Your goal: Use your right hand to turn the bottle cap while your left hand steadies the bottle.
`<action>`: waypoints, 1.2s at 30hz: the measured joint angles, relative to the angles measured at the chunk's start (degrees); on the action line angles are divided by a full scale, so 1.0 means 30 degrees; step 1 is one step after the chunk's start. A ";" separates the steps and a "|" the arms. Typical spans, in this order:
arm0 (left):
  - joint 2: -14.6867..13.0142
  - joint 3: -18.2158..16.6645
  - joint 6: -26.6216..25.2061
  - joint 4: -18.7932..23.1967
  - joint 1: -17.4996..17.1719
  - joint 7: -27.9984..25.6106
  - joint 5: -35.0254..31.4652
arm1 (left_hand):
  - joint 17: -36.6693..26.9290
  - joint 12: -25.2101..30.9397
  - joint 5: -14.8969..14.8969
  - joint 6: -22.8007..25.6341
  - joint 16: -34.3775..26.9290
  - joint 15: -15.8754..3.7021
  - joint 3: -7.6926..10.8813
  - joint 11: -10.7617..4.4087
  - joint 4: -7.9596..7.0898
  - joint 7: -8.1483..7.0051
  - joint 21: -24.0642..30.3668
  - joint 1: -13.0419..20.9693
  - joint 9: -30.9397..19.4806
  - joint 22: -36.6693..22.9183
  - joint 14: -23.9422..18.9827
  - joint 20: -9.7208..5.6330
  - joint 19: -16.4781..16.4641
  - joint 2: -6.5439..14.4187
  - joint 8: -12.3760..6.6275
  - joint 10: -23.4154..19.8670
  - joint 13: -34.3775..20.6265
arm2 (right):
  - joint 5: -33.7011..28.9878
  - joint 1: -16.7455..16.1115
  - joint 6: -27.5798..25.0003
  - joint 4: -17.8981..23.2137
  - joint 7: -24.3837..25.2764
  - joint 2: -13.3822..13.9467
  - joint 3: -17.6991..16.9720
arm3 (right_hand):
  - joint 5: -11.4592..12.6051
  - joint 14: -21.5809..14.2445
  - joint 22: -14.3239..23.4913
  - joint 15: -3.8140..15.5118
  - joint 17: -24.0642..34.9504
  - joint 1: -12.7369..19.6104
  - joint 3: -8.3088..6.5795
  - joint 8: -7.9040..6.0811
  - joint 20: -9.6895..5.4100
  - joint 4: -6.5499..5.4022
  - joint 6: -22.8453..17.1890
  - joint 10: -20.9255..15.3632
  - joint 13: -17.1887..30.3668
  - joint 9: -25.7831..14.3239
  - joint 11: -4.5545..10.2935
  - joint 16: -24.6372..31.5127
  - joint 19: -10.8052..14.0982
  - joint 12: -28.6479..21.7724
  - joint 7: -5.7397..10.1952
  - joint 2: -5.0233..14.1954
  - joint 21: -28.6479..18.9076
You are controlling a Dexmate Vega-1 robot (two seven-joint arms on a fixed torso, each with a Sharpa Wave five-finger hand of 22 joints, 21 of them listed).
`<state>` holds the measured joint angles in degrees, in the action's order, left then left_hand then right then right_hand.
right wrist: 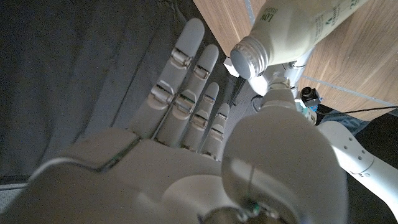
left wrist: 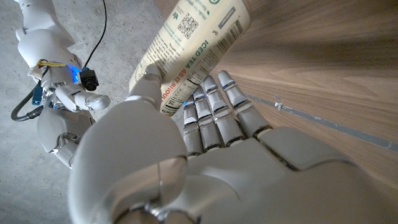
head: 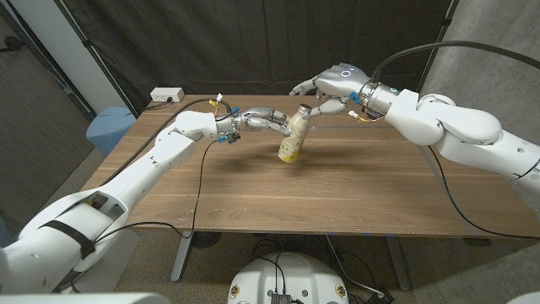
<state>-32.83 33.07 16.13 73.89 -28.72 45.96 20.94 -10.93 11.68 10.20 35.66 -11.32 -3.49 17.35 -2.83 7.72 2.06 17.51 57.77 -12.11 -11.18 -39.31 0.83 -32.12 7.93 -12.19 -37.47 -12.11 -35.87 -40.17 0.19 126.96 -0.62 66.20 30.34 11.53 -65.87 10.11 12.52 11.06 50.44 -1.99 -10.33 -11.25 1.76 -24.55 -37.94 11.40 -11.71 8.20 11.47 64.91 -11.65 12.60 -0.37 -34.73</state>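
Note:
A pale iced-tea bottle [head: 291, 139] is held tilted above the wooden table [head: 363, 194], its cap [head: 302, 110] leaning toward the back right. My left hand [head: 264, 119] grips the bottle's upper part from the left. In the left wrist view its thumb and fingers [left wrist: 214, 112] press on the label of the bottle [left wrist: 199, 43]. My right hand [head: 333, 87] hovers behind and right of the cap with fingers spread, thumb reaching toward it. In the right wrist view the grey ridged cap [right wrist: 249, 57] sits just beyond the thumb [right wrist: 277, 99]; I cannot tell whether they touch.
A white power strip [head: 166, 95] lies at the table's back left corner. A blue bin [head: 110, 128] stands on the floor beyond the left edge. A dark curtain hangs behind the table. Cables trail from my left arm over the front edge.

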 measured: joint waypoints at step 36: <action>-0.2344 0.0273 0.1920 0.3950 -0.1558 -0.6765 -0.4311 | 0.0001 0.0000 -0.0002 0.0115 0.0001 -0.0065 -0.0002 -0.0147 -0.0002 -0.0248 -0.0001 -0.0020 -0.0008 0.0000 -0.0066 0.0000 0.0000 -0.0030 -0.0113 -0.0128 0.0002 | 0.4618 0.2200 -0.5651 0.1235 -0.6687 -0.1278 0.1124 | 0.0269 -0.1063 0.0091 0.0075 -0.0046 -0.1796 0.1087 -0.1222 0.0366 -0.0561 -0.4391 -0.4105 -0.0164 -0.0005 0.0129 -0.0147 0.0164 -0.1352 -0.0037 -0.0669 0.0284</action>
<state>-39.87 33.89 21.89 85.74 -33.40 25.66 8.01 -10.92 11.67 10.20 36.00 -11.31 -3.68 17.35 -3.28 7.72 1.32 17.51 57.71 -12.13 -11.18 -39.51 0.83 -32.12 7.84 -12.53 -37.85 -12.10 -22.02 -33.57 -16.76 130.67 -20.68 62.37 33.71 12.34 -69.06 10.39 12.74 10.92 45.05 1.27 -13.99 -10.15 0.08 -37.72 -50.25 10.91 -11.72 8.59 11.03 65.40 -15.71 12.49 -2.38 -33.88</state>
